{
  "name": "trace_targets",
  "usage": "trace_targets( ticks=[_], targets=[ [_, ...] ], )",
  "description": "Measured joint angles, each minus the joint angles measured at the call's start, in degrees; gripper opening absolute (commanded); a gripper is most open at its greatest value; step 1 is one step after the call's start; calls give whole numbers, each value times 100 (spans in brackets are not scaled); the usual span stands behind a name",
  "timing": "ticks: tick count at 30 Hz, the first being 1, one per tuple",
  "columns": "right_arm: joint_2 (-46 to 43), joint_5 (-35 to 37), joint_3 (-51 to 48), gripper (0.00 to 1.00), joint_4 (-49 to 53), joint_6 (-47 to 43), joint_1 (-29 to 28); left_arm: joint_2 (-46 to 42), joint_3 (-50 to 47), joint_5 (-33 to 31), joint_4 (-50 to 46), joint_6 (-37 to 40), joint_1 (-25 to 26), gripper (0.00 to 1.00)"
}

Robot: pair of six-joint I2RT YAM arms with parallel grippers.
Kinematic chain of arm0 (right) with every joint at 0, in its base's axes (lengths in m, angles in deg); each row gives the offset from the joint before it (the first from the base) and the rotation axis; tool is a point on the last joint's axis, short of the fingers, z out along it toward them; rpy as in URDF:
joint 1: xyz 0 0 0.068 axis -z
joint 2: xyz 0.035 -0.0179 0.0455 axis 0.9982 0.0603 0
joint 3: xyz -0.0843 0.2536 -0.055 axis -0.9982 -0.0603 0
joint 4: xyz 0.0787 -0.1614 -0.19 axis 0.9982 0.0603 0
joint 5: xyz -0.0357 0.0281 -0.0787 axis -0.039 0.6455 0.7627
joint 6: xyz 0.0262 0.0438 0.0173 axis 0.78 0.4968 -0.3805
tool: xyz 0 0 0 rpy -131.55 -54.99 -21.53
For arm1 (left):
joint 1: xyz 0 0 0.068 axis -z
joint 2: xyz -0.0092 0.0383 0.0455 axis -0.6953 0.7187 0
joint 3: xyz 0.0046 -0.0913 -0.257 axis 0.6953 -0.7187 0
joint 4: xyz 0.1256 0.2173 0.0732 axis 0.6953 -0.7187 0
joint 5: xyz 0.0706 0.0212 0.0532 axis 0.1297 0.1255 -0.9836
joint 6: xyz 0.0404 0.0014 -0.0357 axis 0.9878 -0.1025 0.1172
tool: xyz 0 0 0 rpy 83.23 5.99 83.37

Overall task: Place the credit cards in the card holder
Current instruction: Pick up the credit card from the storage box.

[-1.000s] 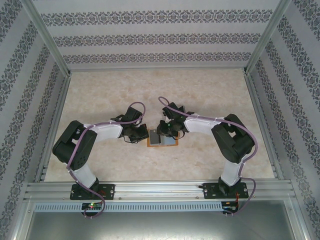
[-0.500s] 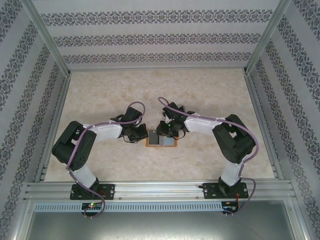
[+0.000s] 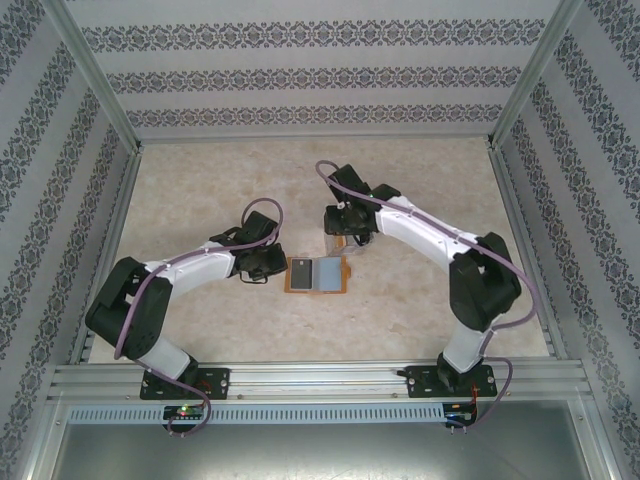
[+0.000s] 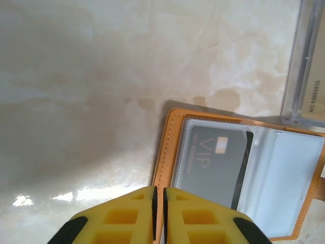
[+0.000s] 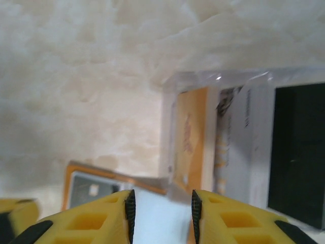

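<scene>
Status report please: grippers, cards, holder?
Left gripper nearly shut at card holder edge. Right gripper open at clear box. Grey VIP card pocketed. Nothing obstructing.

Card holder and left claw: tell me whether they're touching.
Cannot tell. Left wrist view: the left claw overlaps the orange edge of the card holder, but neither contact nor gap shows plainly.

Enclosed work cell: patterned walls, marbled table top, metal framing.
The table top (image 3: 420,180) is pale beige with marble-like veining, evenly lit, with a small bright glare patch (image 4: 66,195) in the left wrist view. The back wall (image 3: 320,75), left wall (image 3: 50,150) and right wall (image 3: 600,150) carry white covering with grey ornamental bands. An aluminium post (image 3: 95,75) slants up at the left corner, and an aluminium rail (image 3: 320,378) runs along the near edge.
</scene>
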Motion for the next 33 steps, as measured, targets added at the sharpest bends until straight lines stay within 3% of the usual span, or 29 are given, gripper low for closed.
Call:
trace_targets(
  ticks=[8,18,27,33],
  targets=[
    [1097,533,868,35,787,-286,2,-81,350,-98,-166,151,0,17],
    [1515,774,1222,36,1134,-358,-31,-81,448,-96,-168,221,-31,17],
    [1864,1663,1488,36,1300,-562,-328,-81,448,-96,-168,240,-85,17],
    [1971,2144,1537,30,1399,-643,-485,-81,448,-96,-168,240,-120,17]
  ],
)
